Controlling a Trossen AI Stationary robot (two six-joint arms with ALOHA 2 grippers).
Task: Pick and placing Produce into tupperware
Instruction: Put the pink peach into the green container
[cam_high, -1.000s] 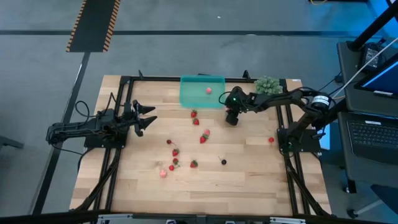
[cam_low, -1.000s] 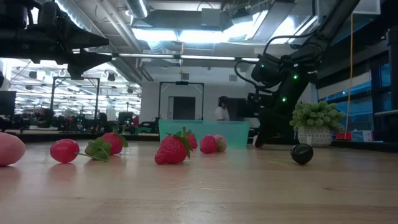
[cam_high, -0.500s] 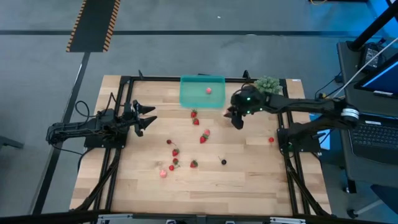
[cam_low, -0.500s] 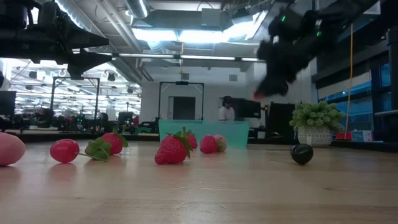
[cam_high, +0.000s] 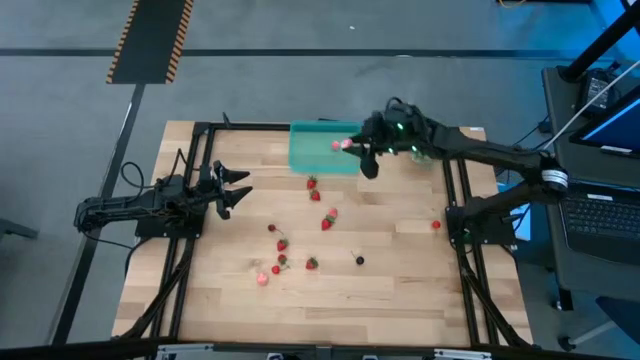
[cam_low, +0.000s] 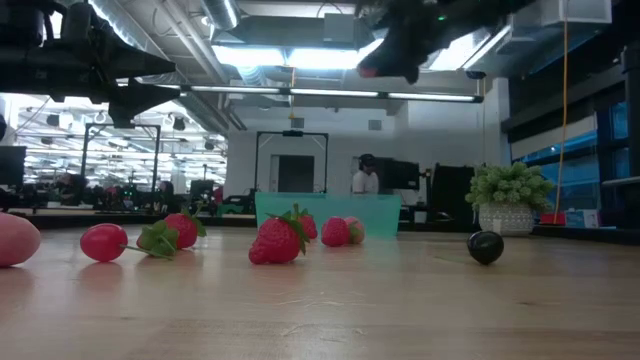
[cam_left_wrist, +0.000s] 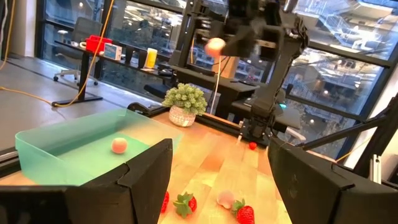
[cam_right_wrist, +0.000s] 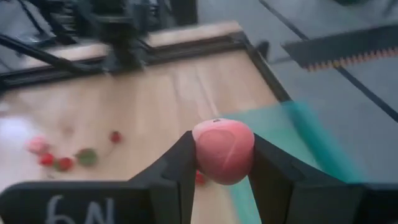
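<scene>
The right end effector (cam_high: 352, 147) is clamped on a pale pink piece (cam_right_wrist: 222, 150) and hangs high over the 3 o'clock edge of the tub (cam_high: 310, 157), which sits at 12 o'clock on the tabletop (cam_high: 400, 280). One pink piece (cam_high: 336, 145) already lies inside. The left end effector (cam_high: 238, 190) waits at 9 o'clock, fingers wide apart and empty.

The piece is round and held only at its sides. Let go from this height, I'd guess it could bounce off the rim or out of the shallow tub. Being near the edge rather than over the middle makes that likelier.

By my count about eleven pieces remain loose: mostly red berries (cam_high: 326, 222), two pink (cam_high: 262, 279), one dark (cam_high: 360, 260), one red off at 3 o'clock (cam_high: 436, 225). One tub, one leafy clump (cam_low: 510, 186).
</scene>
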